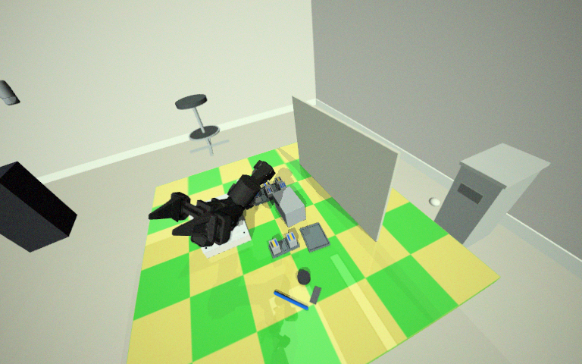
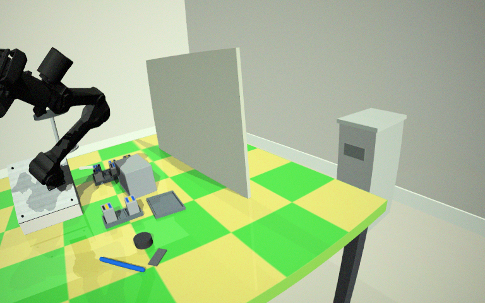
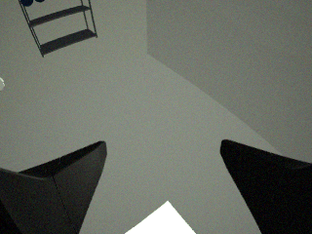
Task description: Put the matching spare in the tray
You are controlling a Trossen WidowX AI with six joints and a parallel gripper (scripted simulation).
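Note:
My gripper (image 1: 161,224) (image 3: 165,147) is open and empty, raised over the left of the table, far from the units; its fingers are outside the exterior view. A low front rack holds two grey units with coloured stripes on top, a left unit (image 1: 274,246) (image 2: 109,214) and a right unit (image 1: 292,240) (image 2: 131,206). Several similar units stand farther back, including one unit (image 1: 280,184) (image 2: 112,169) beside the grey block. The square grey tray (image 1: 314,236) (image 2: 165,204) is empty. No part code is readable, and I cannot tell which unit is the mounted one.
A grey block (image 1: 294,213) (image 2: 139,178) partly hides the back units. A tall upright panel (image 1: 343,163) (image 2: 200,114) stands beyond the tray. A black disc (image 1: 303,276) (image 2: 143,240), a blue rod (image 1: 291,299) (image 2: 122,264) and a grey strip (image 1: 315,294) (image 2: 157,256) lie nearer the front.

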